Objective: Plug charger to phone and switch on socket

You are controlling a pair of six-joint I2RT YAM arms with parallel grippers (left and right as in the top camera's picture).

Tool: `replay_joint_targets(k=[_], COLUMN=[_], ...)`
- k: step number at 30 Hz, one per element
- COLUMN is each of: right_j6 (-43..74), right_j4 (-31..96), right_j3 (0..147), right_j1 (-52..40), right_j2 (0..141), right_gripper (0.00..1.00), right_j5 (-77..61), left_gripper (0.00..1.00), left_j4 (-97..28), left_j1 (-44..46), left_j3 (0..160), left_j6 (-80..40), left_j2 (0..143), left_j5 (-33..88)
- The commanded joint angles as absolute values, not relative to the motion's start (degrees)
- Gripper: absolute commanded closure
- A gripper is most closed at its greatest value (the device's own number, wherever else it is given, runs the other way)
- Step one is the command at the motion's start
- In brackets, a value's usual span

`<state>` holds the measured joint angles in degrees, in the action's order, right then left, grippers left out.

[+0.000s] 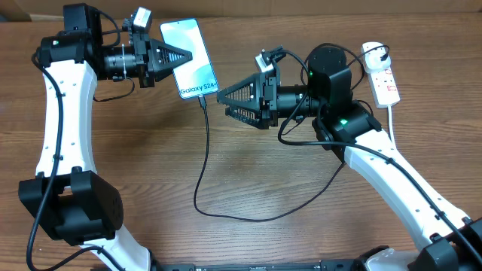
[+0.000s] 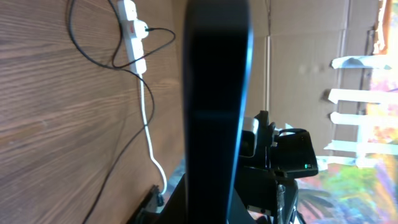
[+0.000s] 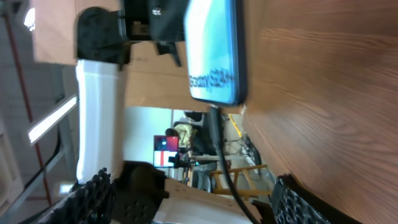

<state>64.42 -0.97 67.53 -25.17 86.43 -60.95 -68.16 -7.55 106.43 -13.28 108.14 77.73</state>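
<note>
My left gripper [image 1: 181, 54] is shut on the left edge of the phone [image 1: 193, 64] and holds it screen-up at the back of the table. In the left wrist view the phone [image 2: 214, 74] stands edge-on between my fingers [image 2: 214, 208]. The charger [image 1: 205, 150], a thin black cable, is in the phone's bottom end and loops across the table towards the socket [image 1: 382, 71]. My right gripper [image 1: 224, 102] is open, just right of the connector. In the right wrist view the cable [image 3: 219, 143] hangs from the phone [image 3: 214, 50] between my open fingers [image 3: 196, 199].
The socket, with a white plug in it [image 2: 148, 28], lies at the far right with its thick white cord [image 2: 149, 130] running to the front edge. The black cable loops widely over the wooden table [image 1: 135, 188]. A cardboard wall stands behind.
</note>
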Motion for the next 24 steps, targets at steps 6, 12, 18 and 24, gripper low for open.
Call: replay_joint_targets(k=[6, 12, 18, 24], right_j6=[59.46, 59.59, 60.16, 61.69], right_j4=[3.33, 3.33, 3.11, 2.48], right_j3=[68.64, 68.64, 68.64, 68.64], right_j1=[-25.45, -27.0, -27.33, -27.33], right_j2=[86.83, 86.85, 86.87, 86.87], right_gripper=[0.32, 0.54, 0.7, 0.79], right_j5=[-58.11, -56.12, -55.27, -55.11], left_gripper=[0.96, 0.96, 0.96, 0.96], left_j4=[-67.4, -67.37, -67.46, -67.44], left_j1=[-7.49, -7.05, -4.78, -3.55], left_j3=[106.98, 106.98, 106.98, 106.98], left_j6=[-14.26, -15.42, -15.9, -16.62], left_j2=[108.12, 108.12, 108.12, 108.12], left_j5=[81.76, 82.7, 82.98, 82.98])
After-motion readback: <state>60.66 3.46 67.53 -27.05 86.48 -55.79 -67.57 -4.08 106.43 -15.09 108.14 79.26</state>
